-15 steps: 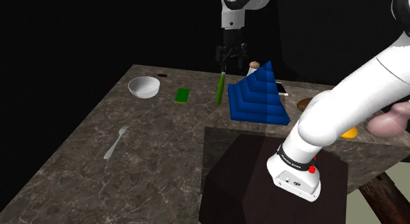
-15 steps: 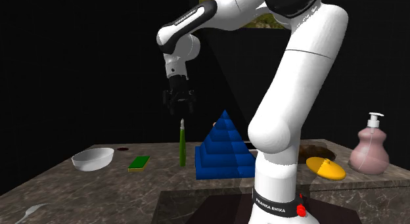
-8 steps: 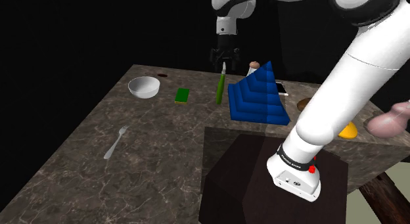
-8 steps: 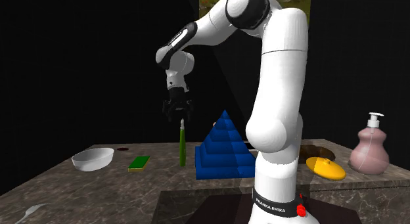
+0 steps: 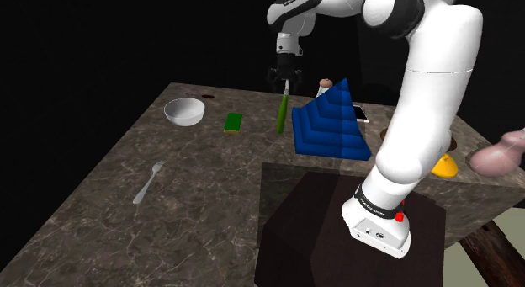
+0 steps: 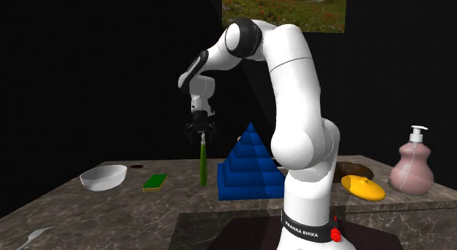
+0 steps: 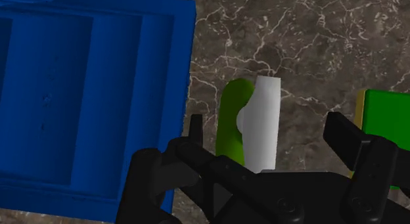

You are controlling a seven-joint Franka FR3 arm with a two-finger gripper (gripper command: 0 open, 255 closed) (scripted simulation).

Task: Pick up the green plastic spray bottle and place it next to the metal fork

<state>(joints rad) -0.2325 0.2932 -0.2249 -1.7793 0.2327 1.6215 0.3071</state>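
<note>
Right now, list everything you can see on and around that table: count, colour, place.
slim green spray bottle with a white top: one, green, upright, far side of the table
blue stepped pyramid: one, blue, beside the bottle
flat green sponge: one, green, between bottle and bowl
round white bowl: one, white, beyond the sponge
pale grey fork: one, grey, apart from the rest, shoulder view's lower left
pink pump bottle: one, pink, second exterior view's right
yellow disc: one, yellow, beside the pump bottle
dark box stand: one, dark, under the arm
white arm: one, white, reaching over the table
black claw: one, black, open, just above the spray bottle's top
</note>
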